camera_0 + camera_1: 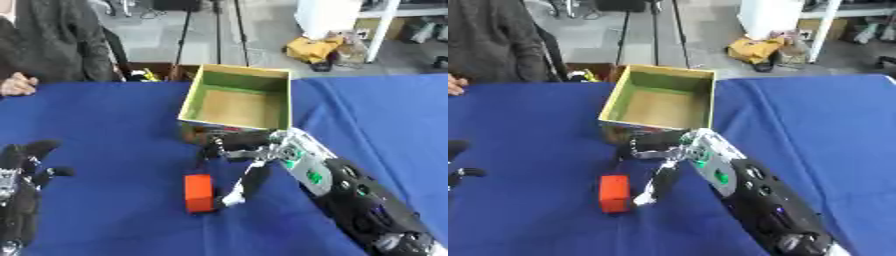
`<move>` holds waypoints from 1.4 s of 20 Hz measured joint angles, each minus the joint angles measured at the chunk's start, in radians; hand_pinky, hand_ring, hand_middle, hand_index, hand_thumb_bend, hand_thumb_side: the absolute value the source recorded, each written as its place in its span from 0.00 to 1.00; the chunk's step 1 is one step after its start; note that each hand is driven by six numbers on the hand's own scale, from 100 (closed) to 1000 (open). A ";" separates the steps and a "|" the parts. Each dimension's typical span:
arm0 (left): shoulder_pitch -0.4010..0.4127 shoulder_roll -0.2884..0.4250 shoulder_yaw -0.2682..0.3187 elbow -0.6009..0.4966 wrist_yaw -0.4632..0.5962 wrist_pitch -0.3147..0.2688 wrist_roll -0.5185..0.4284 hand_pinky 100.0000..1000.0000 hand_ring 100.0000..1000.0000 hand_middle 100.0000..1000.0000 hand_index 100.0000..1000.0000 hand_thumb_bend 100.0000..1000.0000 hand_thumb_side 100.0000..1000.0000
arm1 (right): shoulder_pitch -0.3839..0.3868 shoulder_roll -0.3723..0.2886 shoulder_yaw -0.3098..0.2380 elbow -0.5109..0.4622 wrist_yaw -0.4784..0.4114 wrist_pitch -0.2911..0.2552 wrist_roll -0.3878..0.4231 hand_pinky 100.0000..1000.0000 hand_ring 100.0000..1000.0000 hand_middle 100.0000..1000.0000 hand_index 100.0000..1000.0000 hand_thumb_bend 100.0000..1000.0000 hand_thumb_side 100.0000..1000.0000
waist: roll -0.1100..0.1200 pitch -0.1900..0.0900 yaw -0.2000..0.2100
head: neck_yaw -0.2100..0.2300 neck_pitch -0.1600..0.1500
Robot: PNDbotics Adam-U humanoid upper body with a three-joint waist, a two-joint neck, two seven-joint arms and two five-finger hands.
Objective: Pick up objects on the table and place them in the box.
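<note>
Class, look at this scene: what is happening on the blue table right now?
The robot's right hand reaches down to an orange block on the blue table, fingers spread beside it, not yet closed on it. The open box just behind looks empty. The left hand hovers open at the lower left.

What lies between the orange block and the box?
The right hand reaches across there, above blue cloth; the orange block and box show best in the left eye view.

This looks like a robotics lab or workshop. The desk [105, 115] is covered with a blue cloth, and behind it is a grey carpet-tiled floor [262, 30]. On it stand black tripod legs [185, 30], a white cabinet [328, 17] and some yellow clutter [315, 48].
</note>
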 measured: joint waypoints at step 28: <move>-0.001 -0.008 0.000 0.000 0.003 0.002 0.000 0.49 0.89 0.65 0.69 0.70 0.78 | 0.010 0.048 -0.013 0.098 0.108 0.008 -0.182 0.00 0.40 0.62 0.75 0.00 0.12 | 0.008 0.005 0.010 | -0.017 -0.004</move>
